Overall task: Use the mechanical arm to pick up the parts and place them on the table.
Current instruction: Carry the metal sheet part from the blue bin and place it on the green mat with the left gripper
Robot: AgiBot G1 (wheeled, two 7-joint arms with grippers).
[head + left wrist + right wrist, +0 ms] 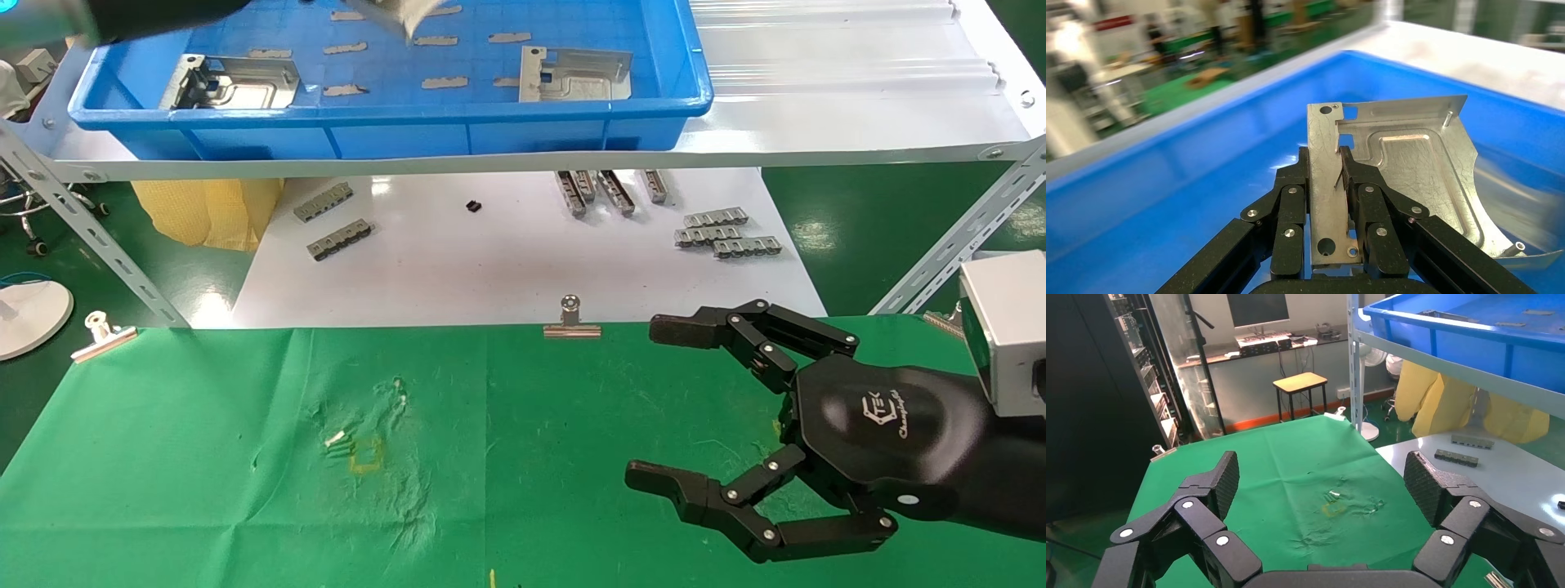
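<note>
Right fingers [654,404] hover spread and empty over the table [204,457]. Left fingers [1332,184] grip a part [1407,177] above the tray [392,122], table below and nearer.

parts: 3 [237,82] [576,75] [1389,177] | binder clips: 4 [572,320] [102,333] | blue tray: 1 [490,131]

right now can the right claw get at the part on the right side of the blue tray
Probably not easily. The right claw hangs open well above the green table, while that part lies in the blue tray on a raised shelf, behind the tray's front wall.
</note>
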